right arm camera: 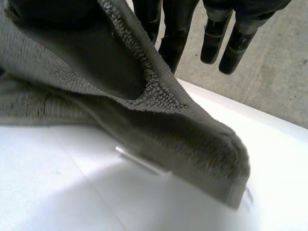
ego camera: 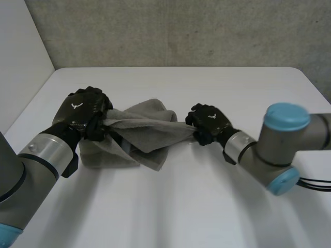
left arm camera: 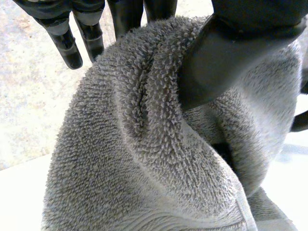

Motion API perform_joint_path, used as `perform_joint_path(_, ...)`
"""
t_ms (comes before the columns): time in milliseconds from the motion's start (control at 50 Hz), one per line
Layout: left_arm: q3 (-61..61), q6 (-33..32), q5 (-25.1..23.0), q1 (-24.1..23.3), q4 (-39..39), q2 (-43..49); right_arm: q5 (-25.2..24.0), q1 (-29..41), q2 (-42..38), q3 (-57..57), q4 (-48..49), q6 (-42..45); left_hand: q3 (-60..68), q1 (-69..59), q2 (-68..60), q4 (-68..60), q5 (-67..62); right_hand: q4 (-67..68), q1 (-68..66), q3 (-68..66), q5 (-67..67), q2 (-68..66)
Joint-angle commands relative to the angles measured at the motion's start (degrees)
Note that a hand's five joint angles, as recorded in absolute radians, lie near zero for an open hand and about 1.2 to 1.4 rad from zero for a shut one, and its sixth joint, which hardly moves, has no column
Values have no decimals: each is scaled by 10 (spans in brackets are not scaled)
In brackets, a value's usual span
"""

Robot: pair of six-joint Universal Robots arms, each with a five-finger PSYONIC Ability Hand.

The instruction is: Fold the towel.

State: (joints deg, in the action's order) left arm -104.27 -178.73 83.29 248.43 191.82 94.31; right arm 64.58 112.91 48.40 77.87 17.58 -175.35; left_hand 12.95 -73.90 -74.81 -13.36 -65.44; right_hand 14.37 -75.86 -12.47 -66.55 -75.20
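A grey terry towel (ego camera: 139, 129) is stretched between my two hands, its lower folds bunched on the white table (ego camera: 196, 206). My left hand (ego camera: 85, 111) grips the towel's left end. In the left wrist view its thumb (left arm camera: 231, 57) pinches the towel (left arm camera: 144, 159) against the fingers (left arm camera: 67, 43). My right hand (ego camera: 207, 121) holds the towel's right end just above the table. There the thumb (right arm camera: 86, 53) clamps a hemmed edge of the towel (right arm camera: 192, 139), which hangs down to the tabletop below the fingers (right arm camera: 221, 43).
A grey wall (ego camera: 181, 31) runs behind the table's far edge and a white wall (ego camera: 20, 62) stands at the left. My right arm's elbow (ego camera: 284, 134) with its blue cap hangs over the table's right side.
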Motion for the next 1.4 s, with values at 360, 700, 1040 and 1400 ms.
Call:
perform_joint_path(360, 36, -110, -57, 44, -58, 81, -99, -89, 221, 17, -308, 211, -29, 108, 117, 34, 123, -44, -41, 25, -35, -48)
perform_joint_path(700, 288, -149, -56, 38, -49, 229, -63, -64, 126, -153, -233, 178, -29, 149, 158, 34, 164, -44, -41, 25, -35, -48)
perform_joint_path(1040, 277, -88, -69, 42, 141, 68, -26, -55, 317, -66, -24, -32, -29, -61, -52, 34, -46, -44, -41, 25, -35, -48)
perform_joint_path(1400, -27, -153, -212, 98, 139, 91, -107, -106, 329, 235, -71, 170, -29, -61, -52, 34, -46, -44, -41, 25, -35, -48)
